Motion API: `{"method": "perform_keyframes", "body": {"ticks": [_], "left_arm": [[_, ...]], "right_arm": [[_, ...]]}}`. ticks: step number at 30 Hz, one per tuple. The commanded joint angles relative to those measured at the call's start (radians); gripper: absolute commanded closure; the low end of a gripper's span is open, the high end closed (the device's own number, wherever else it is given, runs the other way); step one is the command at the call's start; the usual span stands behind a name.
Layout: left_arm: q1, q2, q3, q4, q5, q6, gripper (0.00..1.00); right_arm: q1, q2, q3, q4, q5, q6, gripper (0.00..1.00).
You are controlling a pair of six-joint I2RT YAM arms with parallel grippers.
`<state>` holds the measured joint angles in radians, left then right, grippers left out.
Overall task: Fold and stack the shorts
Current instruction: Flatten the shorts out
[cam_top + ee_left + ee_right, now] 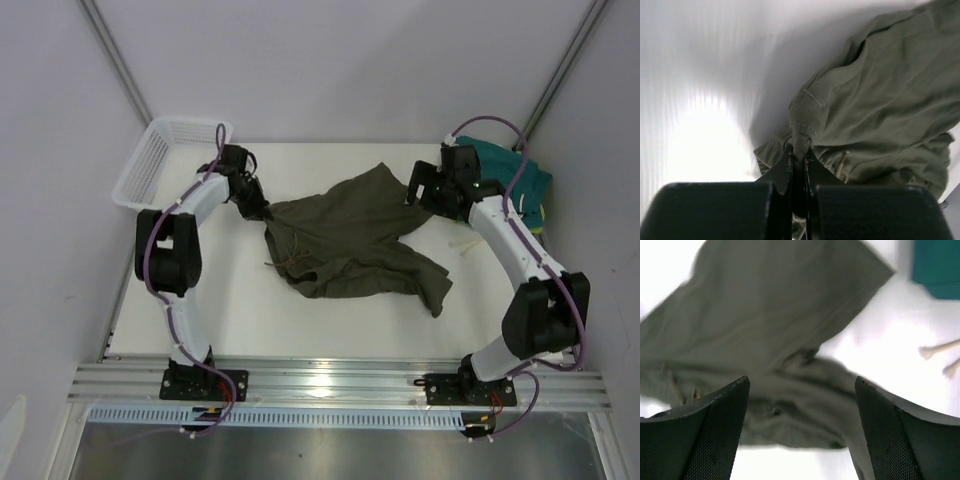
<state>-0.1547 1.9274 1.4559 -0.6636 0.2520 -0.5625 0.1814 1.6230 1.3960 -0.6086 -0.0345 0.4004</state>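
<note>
The olive-green shorts lie crumpled and spread across the middle of the table. My left gripper is shut on a bunched corner of them at their left edge; in the left wrist view the cloth is pinched between the closed jaws of the left gripper, with a drawstring end beside them. My right gripper hovers open over the shorts' far right corner; the right wrist view shows the right gripper with nothing between its fingers and the olive cloth below. The folded teal shorts sit at the back right, partly behind the right arm.
A white plastic basket stands at the back left corner of the table. White drawstring ends of the teal pair trail onto the white tabletop. Grey walls enclose the table on three sides.
</note>
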Motion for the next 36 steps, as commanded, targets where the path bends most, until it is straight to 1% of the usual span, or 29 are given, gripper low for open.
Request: {"method": "perform_keyframes", "body": {"ticks": [1, 2, 3, 4, 5, 6, 7, 8, 10, 13, 14, 15, 16, 17, 18, 19, 20, 21, 22, 23, 24, 25, 27, 30, 31, 34, 36], "left_arm": [[0.049, 0.088, 0.184, -0.071, 0.026, 0.041, 0.99], [0.056, 0.110, 0.208, -0.086, 0.030, 0.042, 0.98], [0.066, 0.126, 0.254, -0.093, 0.038, 0.047, 0.93], [0.078, 0.151, 0.300, -0.100, 0.053, 0.052, 0.76], [0.080, 0.157, 0.319, -0.128, 0.052, 0.056, 0.66], [0.081, 0.156, 0.366, -0.140, 0.041, 0.076, 0.51], [0.080, 0.136, 0.400, -0.152, 0.024, 0.088, 0.08], [0.080, 0.121, 0.421, -0.163, 0.015, 0.098, 0.01], [0.078, 0.076, 0.434, -0.186, 0.012, 0.130, 0.00], [0.064, -0.048, 0.416, -0.218, 0.010, 0.151, 0.01], [0.052, -0.145, 0.308, -0.208, 0.024, 0.159, 0.01], [0.017, -0.201, 0.250, -0.162, 0.036, 0.180, 0.01], [-0.008, -0.258, 0.159, -0.133, 0.049, 0.191, 0.01], [-0.034, -0.354, 0.058, -0.111, 0.050, 0.203, 0.01], [-0.064, -0.401, -0.025, -0.099, 0.052, 0.228, 0.01], [-0.128, -0.438, -0.066, -0.073, 0.052, 0.245, 0.01], [-0.161, -0.471, -0.139, -0.059, 0.038, 0.266, 0.01], [-0.198, -0.529, -0.200, -0.045, 0.029, 0.321, 0.01], [-0.268, -0.556, -0.230, -0.015, 0.015, 0.347, 0.01], [-0.299, -0.580, -0.248, -0.001, 0.007, 0.378, 0.01], [-0.356, -0.602, -0.314, 0.012, -0.008, 0.429, 0.01], [-0.382, -0.638, -0.333, 0.024, -0.011, 0.453, 0.01], [-0.436, -0.665, -0.365, 0.048, -0.011, 0.521, 0.01], [-0.480, -0.644, -0.371, 0.029, -0.091, 0.600, 0.01], [-0.486, -0.627, -0.365, 0.019, -0.152, 0.614, 0.01], [-0.499, -0.579, -0.335, 0.019, -0.242, 0.648, 0.01], [-0.505, -0.581, -0.332, 0.057, -0.232, 0.685, 0.01]], "right_arm": [[0.079, -0.101, -0.090, -0.034, -0.036, -0.031, 0.13], [0.076, -0.107, -0.109, -0.028, -0.056, -0.028, 0.14], [0.073, -0.112, -0.127, -0.014, -0.123, -0.032, 0.15], [0.076, -0.115, -0.140, -0.007, -0.133, -0.034, 0.15], [0.081, -0.111, -0.152, 0.006, -0.137, -0.034, 0.16], [0.087, -0.103, -0.155, 0.018, -0.169, -0.037, 0.17], [0.090, -0.091, -0.155, 0.029, -0.180, -0.035, 0.18], [0.096, -0.063, -0.141, 0.033, -0.185, -0.034, 0.18], [0.119, -0.031, -0.120, 0.046, -0.208, -0.038, 0.18], [0.160, 0.034, -0.066, 0.050, -0.219, -0.046, 0.19], [0.167, 0.046, -0.057, 0.053, -0.219, -0.040, 0.19], [0.173, 0.075, -0.043, 0.061, -0.238, -0.037, 0.19], [0.176, 0.090, -0.038, 0.072, -0.249, -0.034, 0.19], [0.178, 0.106, -0.032, 0.072, -0.264, -0.023, 0.19], [0.176, 0.139, -0.017, 0.070, -0.268, -0.015, 0.19], [0.176, 0.155, -0.006, 0.052, -0.268, -0.011, 0.19], [0.175, 0.167, 0.004, 0.040, -0.265, -0.006, 0.19], [0.174, 0.178, 0.014, 0.027, -0.268, -0.002, 0.19], [0.176, 0.187, 0.023, 0.009, -0.268, -0.009, 0.20], [0.179, 0.184, 0.018, 0.009, -0.265, -0.008, 0.20], [0.181, 0.181, 0.012, 0.013, -0.269, -0.009, 0.20], [0.179, 0.184, 0.011, 0.013, -0.271, -0.012, 0.20], [0.179, 0.210, 0.030, -0.003, -0.278, -0.017, 0.21], [0.181, 0.268, 0.066, -0.023, -0.291, -0.029, 0.21], [0.181, 0.285, 0.077, -0.029, -0.294, -0.029, 0.21], [0.185, 0.314, 0.092, -0.022, -0.294, -0.032, 0.22], [0.187, 0.325, 0.087, -0.014, -0.295, -0.032, 0.22]]}}
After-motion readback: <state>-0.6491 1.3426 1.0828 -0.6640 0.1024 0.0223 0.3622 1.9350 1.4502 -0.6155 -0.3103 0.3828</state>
